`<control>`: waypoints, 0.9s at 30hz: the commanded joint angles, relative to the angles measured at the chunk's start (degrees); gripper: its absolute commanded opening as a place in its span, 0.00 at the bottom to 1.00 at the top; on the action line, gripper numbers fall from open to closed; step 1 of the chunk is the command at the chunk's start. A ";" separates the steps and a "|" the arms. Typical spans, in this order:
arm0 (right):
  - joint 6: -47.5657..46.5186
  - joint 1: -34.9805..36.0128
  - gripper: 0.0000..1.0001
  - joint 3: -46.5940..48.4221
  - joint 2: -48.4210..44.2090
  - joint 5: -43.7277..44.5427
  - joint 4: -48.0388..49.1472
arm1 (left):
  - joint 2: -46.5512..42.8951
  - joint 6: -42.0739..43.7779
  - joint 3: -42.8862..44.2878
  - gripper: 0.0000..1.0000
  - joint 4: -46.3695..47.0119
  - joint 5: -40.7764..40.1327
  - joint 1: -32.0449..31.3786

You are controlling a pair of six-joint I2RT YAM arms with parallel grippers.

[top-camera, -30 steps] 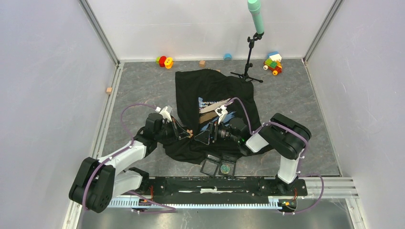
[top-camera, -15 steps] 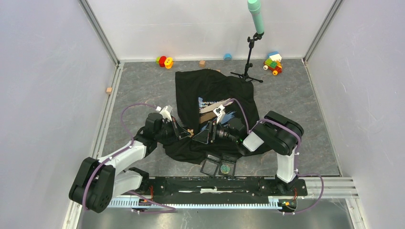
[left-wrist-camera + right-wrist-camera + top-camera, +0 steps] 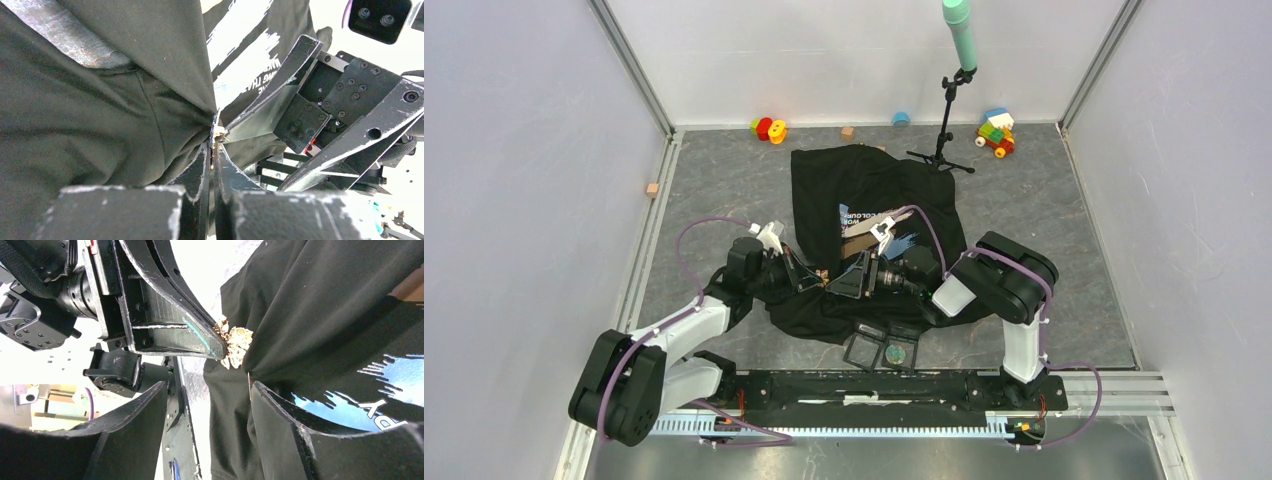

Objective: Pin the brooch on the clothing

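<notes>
From the top camera, I saw the brooch [image 3: 822, 271] only as a speck at the tip of the left hand [image 3: 817, 276]. In the left wrist view its closed fingers [image 3: 197, 170] hid all but a sliver. I could not tell whether the pin had pierced the T-shirt [image 3: 100, 125].

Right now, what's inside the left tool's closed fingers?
The left tool pinches a gold brooch at its tips, against a fold of the black T-shirt. Whether its pin passes through the cloth is hidden by the fold.
</notes>
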 commanded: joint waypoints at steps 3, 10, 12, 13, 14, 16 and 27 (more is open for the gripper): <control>2.07 -0.09 0.66 0.57 -1.56 -1.64 5.33 | -0.27 -0.75 -0.54 0.02 2.01 1.74 -0.04; 2.46 -0.10 0.66 1.32 -1.57 -1.65 5.17 | 0.34 0.24 -0.54 0.02 2.20 2.77 -0.15; 2.70 -0.10 0.65 1.52 -1.49 -1.87 5.04 | 0.18 0.74 -0.54 0.02 1.97 2.41 -0.19; 2.80 -0.04 0.65 1.54 -1.57 -1.95 4.92 | 0.21 1.14 -0.38 0.02 1.21 1.98 -0.28; 2.81 -0.05 0.65 1.54 -1.78 -2.00 4.60 | 0.23 1.71 -0.21 0.02 0.52 1.51 -0.37; 2.39 -0.08 0.65 1.66 -2.26 -1.78 3.66 | 0.11 2.28 -0.13 0.02 -0.08 0.85 -0.63; 3.79 0.44 0.64 2.66 -1.83 -1.83 4.19 | 0.82 3.37 0.25 0.02 -0.17 0.45 -2.01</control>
